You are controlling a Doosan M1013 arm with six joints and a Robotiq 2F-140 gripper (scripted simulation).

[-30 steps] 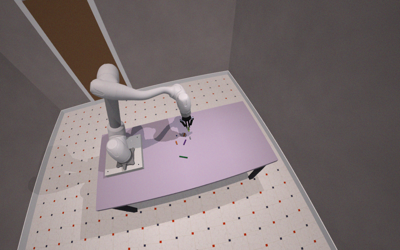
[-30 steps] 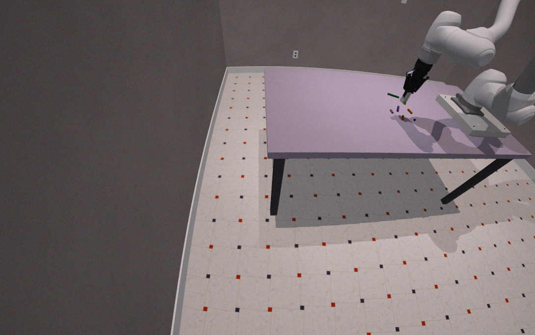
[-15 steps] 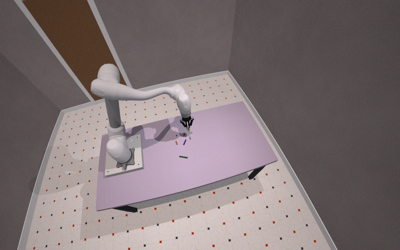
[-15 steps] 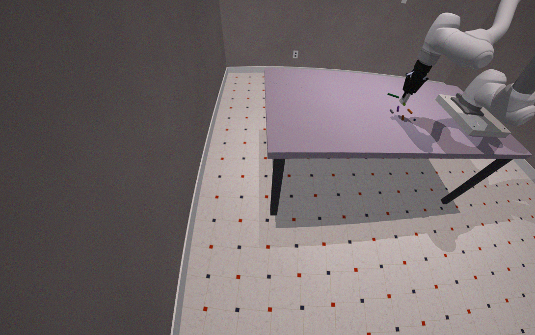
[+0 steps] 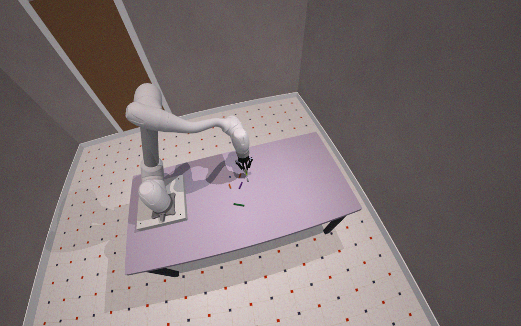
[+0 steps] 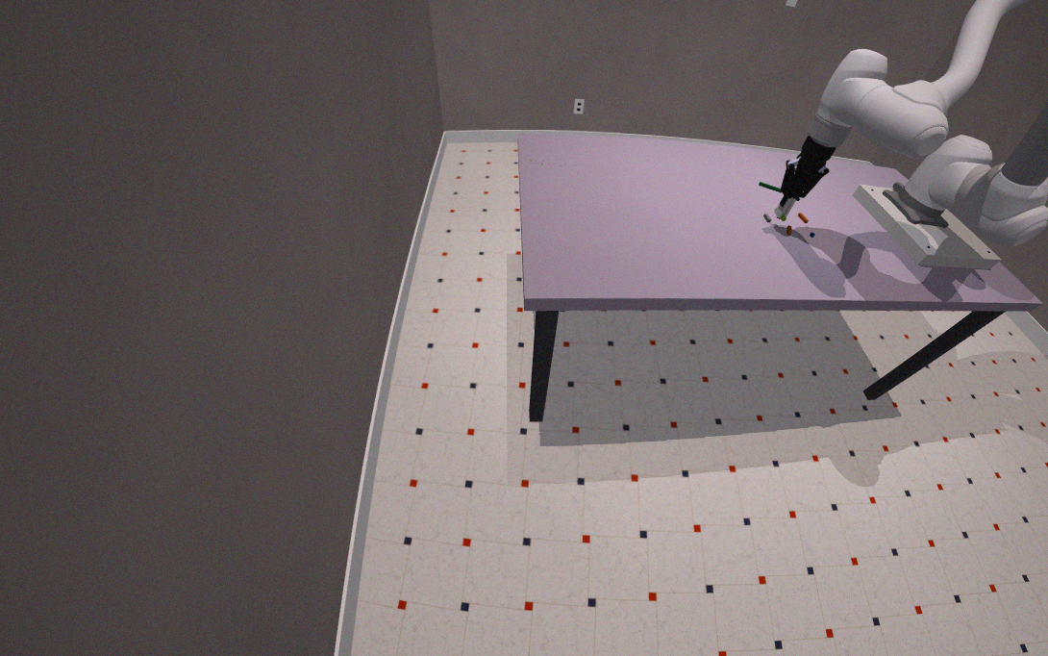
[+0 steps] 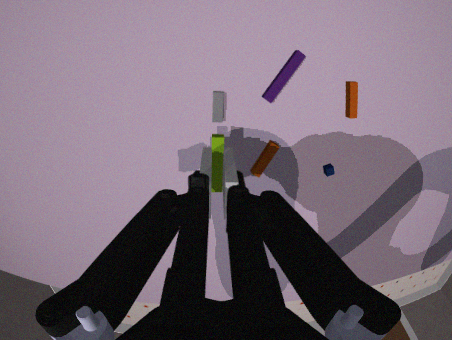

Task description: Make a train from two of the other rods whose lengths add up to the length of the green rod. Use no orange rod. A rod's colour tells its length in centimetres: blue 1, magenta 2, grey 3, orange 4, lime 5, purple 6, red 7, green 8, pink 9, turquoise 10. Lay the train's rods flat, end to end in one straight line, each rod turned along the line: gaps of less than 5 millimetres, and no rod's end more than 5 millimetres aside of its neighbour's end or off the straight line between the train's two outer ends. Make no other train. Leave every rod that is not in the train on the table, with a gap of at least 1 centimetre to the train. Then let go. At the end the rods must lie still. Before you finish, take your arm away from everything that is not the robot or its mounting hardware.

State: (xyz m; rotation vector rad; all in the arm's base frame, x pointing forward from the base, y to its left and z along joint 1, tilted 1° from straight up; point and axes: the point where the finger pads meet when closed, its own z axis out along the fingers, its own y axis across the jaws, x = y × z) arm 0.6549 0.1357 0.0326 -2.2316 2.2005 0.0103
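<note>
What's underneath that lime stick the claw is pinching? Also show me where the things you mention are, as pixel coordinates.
Shadowed tabletop shows around the lime stick (image 5: 246, 172) (image 6: 784, 217) (image 7: 217, 162); whatever lies directly beneath is covered by stick and gripper (image 5: 246, 170) (image 6: 784, 213) (image 7: 217, 161).

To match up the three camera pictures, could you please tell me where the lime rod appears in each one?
Top: the lime rod is right of centre in height's middle, below the gripper.
Exterior: upper right, a small patch at the fingertips.
Wrist: near the centre, between the fingertips.
Shared landmark: the grey rod, close to it.
</note>
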